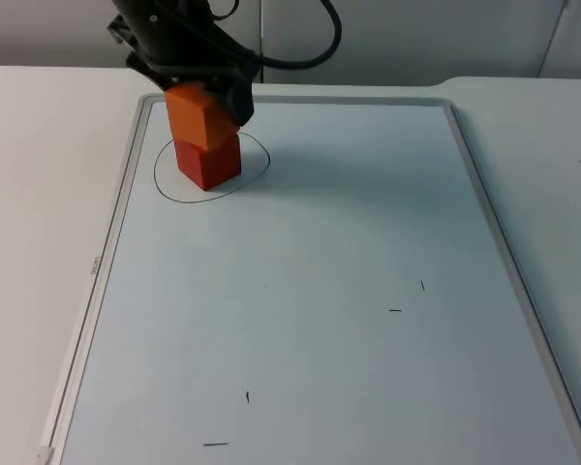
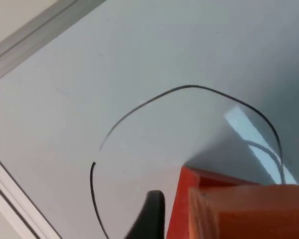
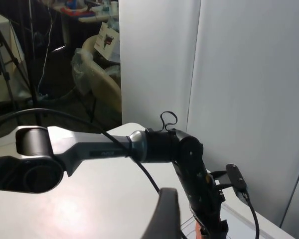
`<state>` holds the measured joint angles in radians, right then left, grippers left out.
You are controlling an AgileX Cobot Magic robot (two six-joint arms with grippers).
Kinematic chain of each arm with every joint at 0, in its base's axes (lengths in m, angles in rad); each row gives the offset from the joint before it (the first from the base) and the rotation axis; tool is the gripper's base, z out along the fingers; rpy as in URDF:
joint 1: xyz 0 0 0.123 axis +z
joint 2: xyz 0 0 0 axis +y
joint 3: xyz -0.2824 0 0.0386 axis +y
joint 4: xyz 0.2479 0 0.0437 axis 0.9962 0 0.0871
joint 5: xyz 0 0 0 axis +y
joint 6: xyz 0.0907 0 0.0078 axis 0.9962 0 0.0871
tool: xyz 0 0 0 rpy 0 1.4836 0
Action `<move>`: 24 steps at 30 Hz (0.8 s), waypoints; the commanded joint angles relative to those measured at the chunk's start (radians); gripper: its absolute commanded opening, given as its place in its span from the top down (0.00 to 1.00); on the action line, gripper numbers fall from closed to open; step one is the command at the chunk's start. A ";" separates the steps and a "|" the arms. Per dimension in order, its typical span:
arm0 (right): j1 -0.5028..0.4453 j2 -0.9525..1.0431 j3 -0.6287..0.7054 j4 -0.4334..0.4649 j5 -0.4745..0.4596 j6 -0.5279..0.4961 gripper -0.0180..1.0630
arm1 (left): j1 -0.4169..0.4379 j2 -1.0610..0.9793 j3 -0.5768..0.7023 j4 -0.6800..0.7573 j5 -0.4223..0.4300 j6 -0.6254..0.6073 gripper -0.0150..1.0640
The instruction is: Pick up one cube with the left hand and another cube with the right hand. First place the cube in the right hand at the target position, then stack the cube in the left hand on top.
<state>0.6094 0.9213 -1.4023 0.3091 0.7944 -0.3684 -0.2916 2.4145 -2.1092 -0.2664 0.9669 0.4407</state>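
An orange cube [image 1: 199, 118] rests, slightly turned, on a red cube [image 1: 209, 163] inside the pen-drawn circle [image 1: 165, 184] at the board's far left. My left gripper [image 1: 205, 95] straddles the orange cube from behind. In the left wrist view a strip of the red cube [image 2: 177, 204] separates the fingertip [image 2: 152, 214] from the orange cube [image 2: 249, 211], so the gripper is open. My right gripper [image 3: 167, 219] waits raised, away from the board, facing the left arm [image 3: 189, 174].
The whiteboard [image 1: 320, 291] has a grey metal frame [image 1: 111, 242] and a few short pen marks [image 1: 395, 310] toward the near side. White table [image 1: 39, 194] surrounds it, ending at the grey partition wall [image 1: 416, 34].
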 commanded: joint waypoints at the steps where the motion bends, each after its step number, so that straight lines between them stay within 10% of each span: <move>1: 0.003 0.001 0.004 0.004 -0.014 -0.007 0.33 | -0.006 0.000 -0.010 -0.011 -0.002 -0.005 0.22; 13: 0.003 0.001 0.004 -0.001 -0.039 -0.024 0.33 | -0.006 -0.006 -0.268 -0.111 0.254 -0.014 0.22; 24: 0.003 0.001 0.004 0.001 -0.096 -0.032 0.33 | -0.066 -0.219 -0.356 -0.215 0.254 -0.018 0.22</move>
<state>0.6094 0.9213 -1.4023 0.3091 0.7207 -0.3889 -0.3395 2.2581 -2.4553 -0.4630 1.2112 0.4240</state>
